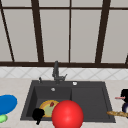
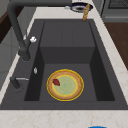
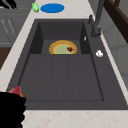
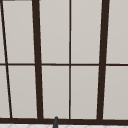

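Front view: the left hand (image 1: pixel 38 115) hangs at the front left corner of the sink (image 1: pixel 28 100), just beside the rim of the yellow-rimmed plate (image 1: pixel 47 108) that lies in the left basin. Whether its fingers are open or closed cannot be told. A large red ball (image 1: pixel 67 114) sits in front of the plate and covers part of it. The right hand (image 1: pixel 124 94) shows at the right edge of the frame, above the counter, next to a thin pink object (image 1: pixel 119 98); its finger state cannot be told either. A baguette (image 1: pixel 117 113) lies on the counter below it. A blue plate (image 1: pixel 7 103) and a green item (image 1: pixel 2 118) rest on the counter at the left. The faucet (image 1: pixel 56 72) stands behind the basin.

Left side view: the plate (image 2: pixel 65 85) lies flat on the basin floor, with a small red piece (image 2: pixel 56 82) on it. The baguette (image 2: pixel 85 12) leans on a dark bowl (image 2: pixel 79 7) at the far end of the counter.

Right side view: a black hand (image 3: pixel 11 111) shows at the lower left corner, with a red object (image 3: pixel 15 90) at its top.

Upper view: window bars (image 4: pixel 37 60) stand above the faucet tip (image 4: pixel 55 122).
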Controlling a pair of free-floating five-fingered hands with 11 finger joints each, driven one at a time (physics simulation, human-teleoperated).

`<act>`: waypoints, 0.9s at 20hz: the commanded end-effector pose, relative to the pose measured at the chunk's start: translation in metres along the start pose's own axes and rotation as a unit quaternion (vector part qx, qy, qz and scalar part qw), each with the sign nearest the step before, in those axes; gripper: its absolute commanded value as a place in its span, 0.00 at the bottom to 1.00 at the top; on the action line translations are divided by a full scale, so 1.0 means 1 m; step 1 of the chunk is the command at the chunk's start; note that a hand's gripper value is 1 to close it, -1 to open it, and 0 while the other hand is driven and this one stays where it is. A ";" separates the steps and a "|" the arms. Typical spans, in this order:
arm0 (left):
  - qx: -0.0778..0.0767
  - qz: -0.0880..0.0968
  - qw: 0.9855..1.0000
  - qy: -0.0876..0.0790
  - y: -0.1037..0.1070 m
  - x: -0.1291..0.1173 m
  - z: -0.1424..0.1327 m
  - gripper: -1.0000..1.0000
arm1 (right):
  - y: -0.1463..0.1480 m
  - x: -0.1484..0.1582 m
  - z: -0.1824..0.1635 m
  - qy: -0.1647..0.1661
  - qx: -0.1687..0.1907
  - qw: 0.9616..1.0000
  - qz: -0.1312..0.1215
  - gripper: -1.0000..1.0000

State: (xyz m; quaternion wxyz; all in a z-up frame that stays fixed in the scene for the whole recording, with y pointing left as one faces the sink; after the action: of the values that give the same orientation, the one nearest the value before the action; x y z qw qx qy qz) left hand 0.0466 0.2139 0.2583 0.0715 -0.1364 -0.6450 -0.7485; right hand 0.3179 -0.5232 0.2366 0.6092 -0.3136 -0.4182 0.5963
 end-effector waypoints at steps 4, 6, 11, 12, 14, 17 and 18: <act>0.000 0.000 1.000 0.000 0.000 0.000 0.000 0.50 | -0.014 0.055 -0.017 0.005 -0.008 1.000 0.011 1.00; 0.000 0.000 1.000 0.000 0.000 0.000 0.000 0.50 | -0.018 0.072 -0.021 0.004 -0.009 1.000 0.010 1.00; 0.000 0.000 1.000 0.000 0.000 0.000 0.000 0.50 | -0.029 0.112 -0.022 -0.002 -0.010 1.000 0.007 1.00; 0.000 0.000 1.000 0.000 0.000 0.000 0.000 0.50 | -0.030 0.120 -0.020 -0.004 -0.010 1.000 0.007 1.00; 0.000 0.000 1.000 0.000 0.000 0.000 0.000 0.50 | -0.035 0.132 -0.019 -0.011 -0.006 1.000 0.010 1.00; 0.000 0.000 1.000 0.000 0.000 0.000 0.000 0.50 | -0.042 0.151 -0.016 -0.018 0.000 1.000 0.009 1.00; 0.000 0.000 1.000 0.000 0.000 0.000 0.000 0.50 | -0.045 0.157 -0.016 -0.018 0.000 1.000 0.008 1.00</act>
State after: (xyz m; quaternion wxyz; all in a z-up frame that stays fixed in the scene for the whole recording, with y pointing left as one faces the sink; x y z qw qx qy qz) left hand 0.0466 0.2139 0.2583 0.0715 -0.1364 -0.6450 -0.7485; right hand 0.3426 -0.3857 0.2810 0.6079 -0.3136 -0.4217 0.5952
